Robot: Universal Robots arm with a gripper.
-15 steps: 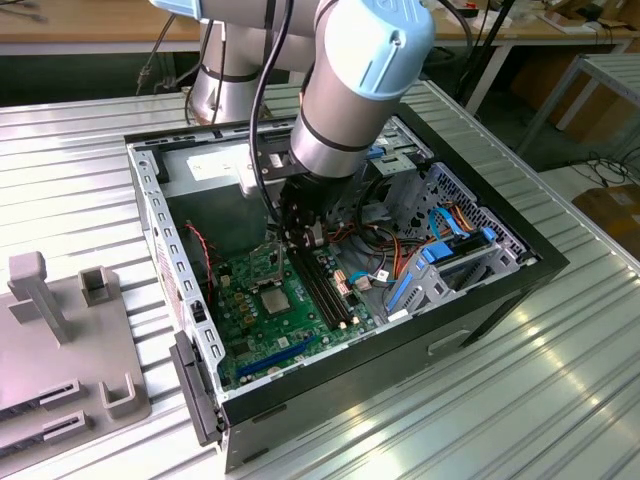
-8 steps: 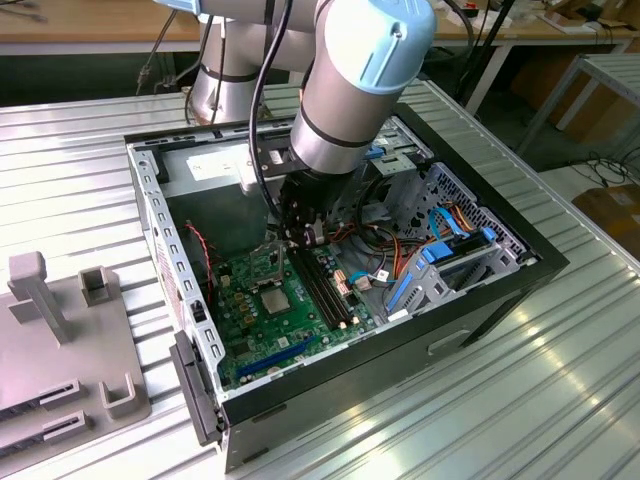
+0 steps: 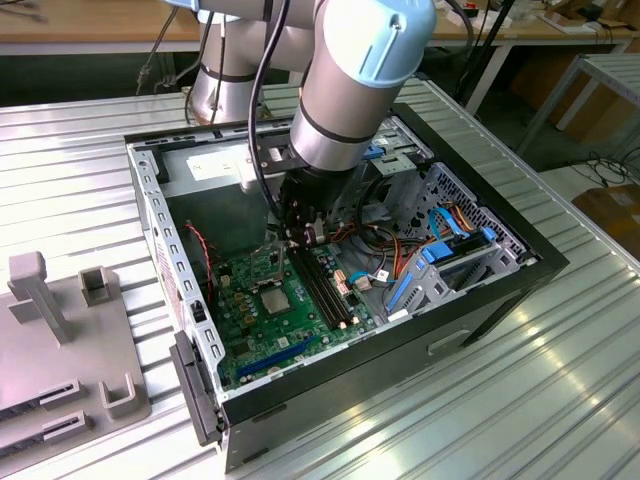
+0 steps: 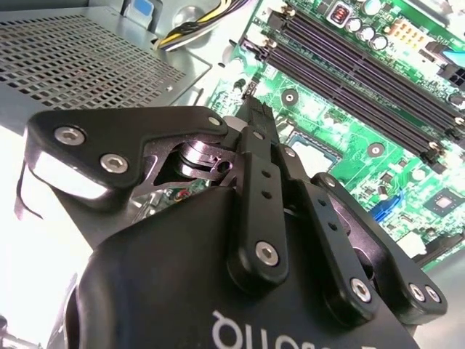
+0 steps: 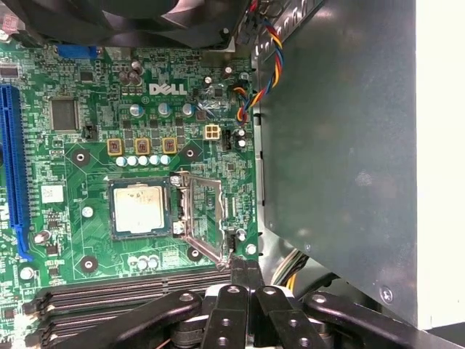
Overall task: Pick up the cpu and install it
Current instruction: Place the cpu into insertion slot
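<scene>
The cpu (image 5: 138, 209), a small square chip with a dull silver top, lies flat inside the black-framed socket on the green motherboard (image 5: 87, 156). It also shows in the exterior view as the cpu (image 3: 272, 297) and partly past the fingers in the second wrist view as the cpu (image 4: 314, 150). The socket's metal lid (image 5: 201, 214) stands swung open beside it. My gripper (image 5: 245, 270) hovers over the board at the lid's far corner, close to the memory slots, fingers pressed together with nothing seen between them. From outside, the gripper (image 3: 290, 240) hangs inside the case just behind the socket.
Long black memory slots (image 5: 131, 294) run next to the socket, a blue expansion slot (image 5: 11, 167) lies along the board's edge, and a black fan (image 5: 145, 22) is at the other end. The grey case wall (image 5: 341, 145), loose coloured wires (image 5: 265, 58) and the drive cage (image 3: 460, 250) crowd the space.
</scene>
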